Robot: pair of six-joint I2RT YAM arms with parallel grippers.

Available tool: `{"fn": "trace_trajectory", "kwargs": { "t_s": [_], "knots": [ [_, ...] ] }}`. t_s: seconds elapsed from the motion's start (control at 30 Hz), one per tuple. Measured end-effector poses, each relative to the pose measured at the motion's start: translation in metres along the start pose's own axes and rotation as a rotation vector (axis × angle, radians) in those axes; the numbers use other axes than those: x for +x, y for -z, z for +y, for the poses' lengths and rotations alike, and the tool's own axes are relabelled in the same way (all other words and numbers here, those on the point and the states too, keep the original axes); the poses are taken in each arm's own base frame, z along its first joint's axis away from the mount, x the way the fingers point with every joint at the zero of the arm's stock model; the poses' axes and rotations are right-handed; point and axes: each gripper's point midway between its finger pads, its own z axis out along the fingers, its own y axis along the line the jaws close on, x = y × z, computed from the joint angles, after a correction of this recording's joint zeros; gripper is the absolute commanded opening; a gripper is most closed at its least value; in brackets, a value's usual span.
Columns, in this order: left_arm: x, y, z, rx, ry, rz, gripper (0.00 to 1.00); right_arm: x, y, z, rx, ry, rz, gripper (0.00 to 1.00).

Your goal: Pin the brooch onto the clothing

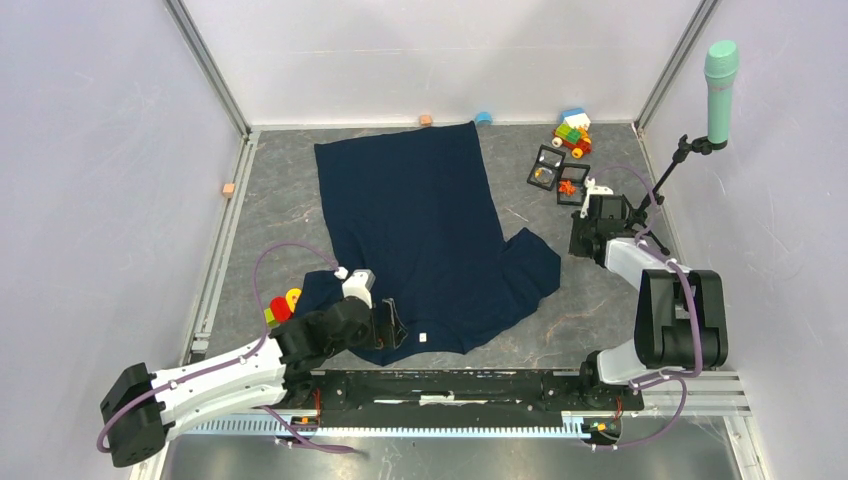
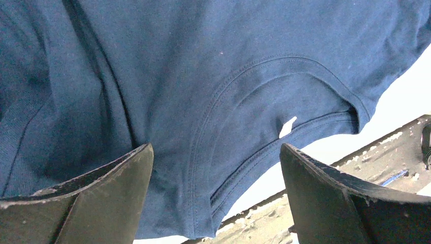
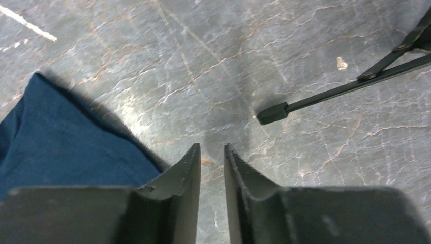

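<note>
The navy shirt (image 1: 420, 220) lies spread flat on the grey table, collar toward the near edge. My left gripper (image 1: 398, 325) is open just above the collar. In the left wrist view the fingers straddle the collar seam (image 2: 216, 147), with the shirt (image 2: 203, 76) and its white tag (image 2: 287, 127) beyond. My right gripper (image 1: 583, 238) is nearly shut with a narrow gap and empty (image 3: 212, 147), over bare table beside the right sleeve (image 3: 66, 142). Two small black square cases (image 1: 547, 168) (image 1: 572, 187) hold orange items at the back right; I cannot tell which is the brooch.
A teal microphone (image 1: 720, 75) stands on a black tripod at the right, with one leg (image 3: 330, 94) near my right gripper. Coloured toy blocks (image 1: 572, 130) sit at the back right. A red-yellow toy (image 1: 283, 305) lies by the left sleeve. Small blocks (image 1: 426, 120) (image 1: 229, 189) lie near the walls.
</note>
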Motion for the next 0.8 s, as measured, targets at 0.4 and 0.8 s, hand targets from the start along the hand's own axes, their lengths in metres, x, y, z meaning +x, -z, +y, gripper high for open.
{"fn": "trace_trajectory", "kwargs": {
  "t_s": [0.4,0.8],
  "knots": [
    [-0.024,0.009,-0.031,0.014,-0.052,0.031,1.0,0.025,0.044,0.03,-0.187,0.023,0.002,0.48],
    [-0.023,-0.002,-0.056,0.097,-0.053,0.07,1.0,0.065,0.047,0.062,-0.259,0.094,0.097,0.36]
  ]
}}
